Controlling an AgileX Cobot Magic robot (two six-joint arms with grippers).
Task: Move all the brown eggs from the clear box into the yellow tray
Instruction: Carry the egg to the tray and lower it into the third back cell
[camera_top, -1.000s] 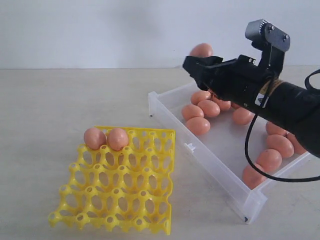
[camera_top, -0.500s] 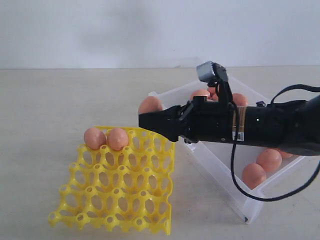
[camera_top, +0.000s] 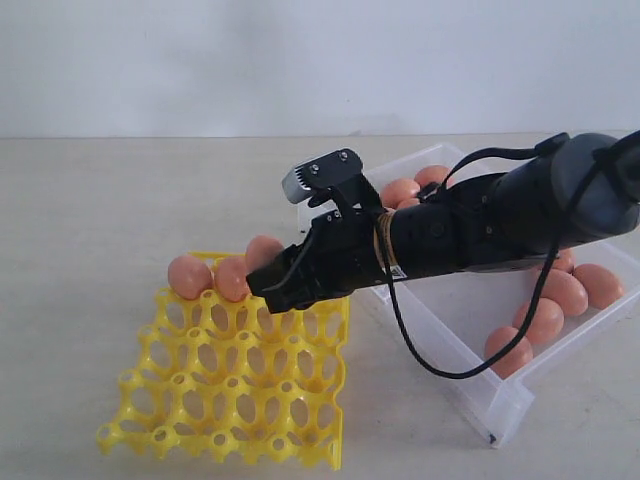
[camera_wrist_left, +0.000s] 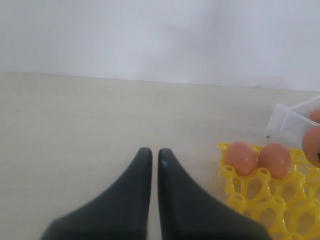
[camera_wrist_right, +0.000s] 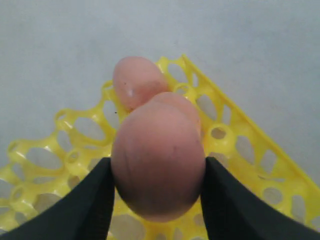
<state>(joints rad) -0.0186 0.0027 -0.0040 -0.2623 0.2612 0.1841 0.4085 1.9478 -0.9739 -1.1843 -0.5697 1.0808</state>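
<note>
1. The left gripper (camera_wrist_left: 152, 154) is outside the exterior view. In the left wrist view, its two black fingers (camera_wrist_left: 125, 200) stand together with only a thin slit between them. They are clenched on nothing, above the bare table (camera_wrist_left: 75, 120).
2. In the exterior view, the yellow tray (camera_top: 130, 435) lies flat on the table at the near left. Only its far row carries eggs.
3. Two seated eggs (camera_top: 189, 276) occupy the first two cups from the left end of that far row. They sit side by side and touch each other.
4. The right gripper (camera_top: 262, 272) reaches across from the right and is positioned over the tray's far row.
   - In the right wrist view, its black pads (camera_wrist_right: 95, 200) press on opposite sides of one held egg (camera_wrist_right: 157, 160), so the tool is grasping that egg.
   - The held egg is just beside the second seated egg and slightly higher.
   - Whether it touches that egg or the cup beneath cannot be told.
5. The clear box (camera_top: 430, 325) rests on the table to the right of the tray, near it but apart and set at an angle. The right arm (camera_top: 480, 225) passes above its near wall.
6. Loose eggs (camera_top: 540, 322) lie inside the clear box. One group is at its near right end and another at its far end, partly hidden by the arm.
7. A plain pale wall (camera_top: 200, 60) stands behind the table.
</note>
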